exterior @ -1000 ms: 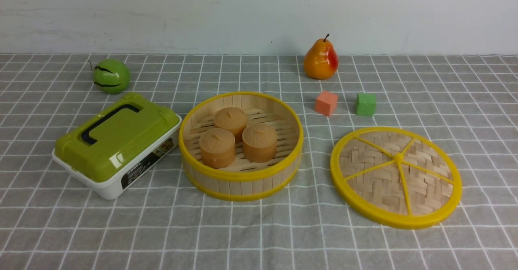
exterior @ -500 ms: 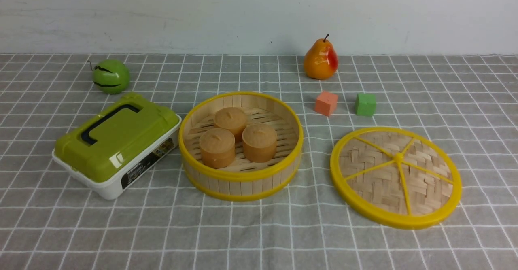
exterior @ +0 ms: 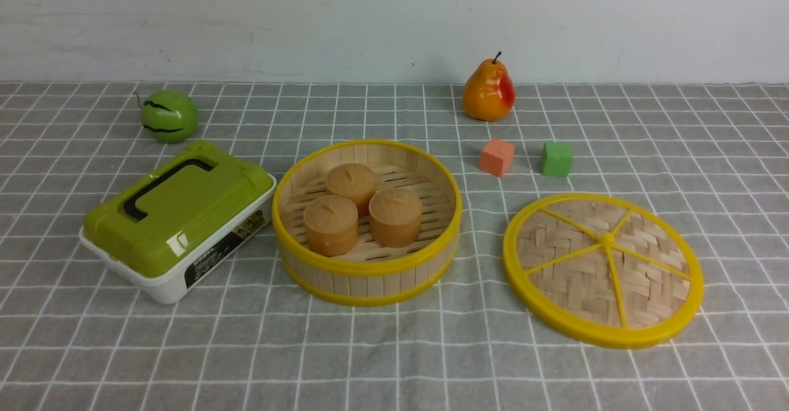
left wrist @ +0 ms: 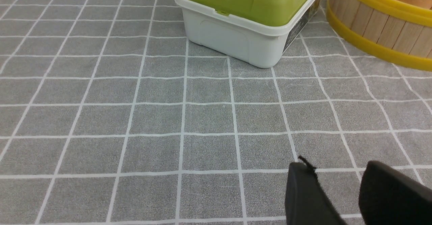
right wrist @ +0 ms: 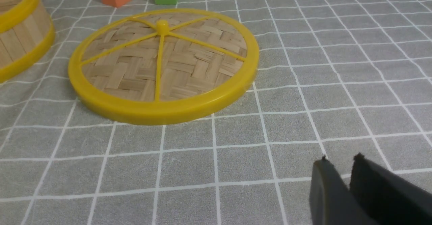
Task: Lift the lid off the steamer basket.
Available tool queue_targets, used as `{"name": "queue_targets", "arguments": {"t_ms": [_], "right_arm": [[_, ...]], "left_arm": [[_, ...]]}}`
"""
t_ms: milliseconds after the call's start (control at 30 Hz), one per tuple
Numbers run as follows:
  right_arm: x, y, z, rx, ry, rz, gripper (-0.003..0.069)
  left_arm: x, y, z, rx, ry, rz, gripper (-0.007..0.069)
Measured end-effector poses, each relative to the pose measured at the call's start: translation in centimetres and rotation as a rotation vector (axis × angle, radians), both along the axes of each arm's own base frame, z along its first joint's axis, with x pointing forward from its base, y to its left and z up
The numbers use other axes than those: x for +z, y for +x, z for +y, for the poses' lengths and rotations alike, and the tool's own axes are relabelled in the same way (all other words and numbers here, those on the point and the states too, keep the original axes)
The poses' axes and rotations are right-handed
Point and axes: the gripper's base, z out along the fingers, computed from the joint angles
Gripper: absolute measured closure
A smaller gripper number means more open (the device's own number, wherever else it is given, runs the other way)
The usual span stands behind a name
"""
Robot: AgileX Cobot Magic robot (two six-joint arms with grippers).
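The steamer basket (exterior: 370, 284) stands uncovered mid-table with three tan buns (exterior: 394, 217) inside. The lid (exterior: 604, 269) lies flat on the cloth to its right, apart from it. Neither gripper shows in the front view. In the right wrist view my right gripper (right wrist: 341, 159) is slightly open and empty over bare cloth, on the near side of the lid (right wrist: 162, 66). In the left wrist view my left gripper (left wrist: 334, 166) is open and empty above the cloth, short of the basket's wall (left wrist: 378, 29).
A green-and-white box (exterior: 179, 220) sits just left of the basket and shows in the left wrist view (left wrist: 236, 39). A green ball (exterior: 169, 115) lies at the back left. Behind the lid are a pear (exterior: 489, 90), an orange cube (exterior: 497, 157) and a green cube (exterior: 556, 159).
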Motion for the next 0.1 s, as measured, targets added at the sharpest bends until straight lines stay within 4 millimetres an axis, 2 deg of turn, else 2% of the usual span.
{"name": "queue_targets", "arguments": {"t_ms": [100], "right_arm": [[0.00,0.00,0.00,0.000,0.000,0.000,0.0568]], "left_arm": [[0.00,0.00,0.00,0.000,0.000,0.000,0.0386]]}}
